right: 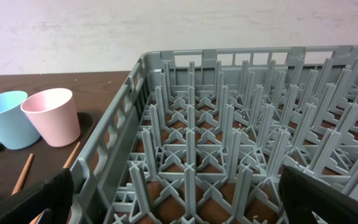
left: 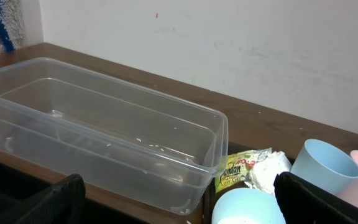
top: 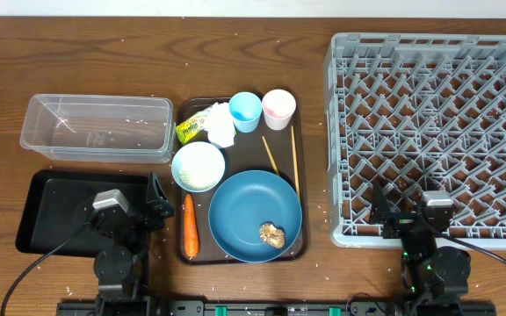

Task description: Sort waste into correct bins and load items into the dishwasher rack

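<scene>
Nothing sorted or loaded yet. Left gripper (top: 155,204) and right gripper (top: 383,211): fingers spread wide, holding nothing. Black tray (top: 51,219) unfilled. Plate (top: 244,206) with scrap (top: 272,234), carrot (top: 190,226), bowl (top: 198,166), chopsticks (top: 293,158), wrapper (top: 190,130), tissue (top: 220,123), blue cup (top: 245,111) and pink cup (top: 278,108) all sit on the brown tray (top: 180,256). Tub (top: 95,99) holds no waste; rack (top: 429,132) unloaded.

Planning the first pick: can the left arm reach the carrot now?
Probably yes: the carrot lies uncovered on the brown tray's left edge, close to the open left fingers, nothing between.

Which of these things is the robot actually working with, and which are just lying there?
Job: snack wrapper, tissue, carrot, food scrap; clear tub, black tray; blue plate, white bowl, blue cup, pink cup, chopsticks, grey rack.
Lying about: brown serving tray.
</scene>
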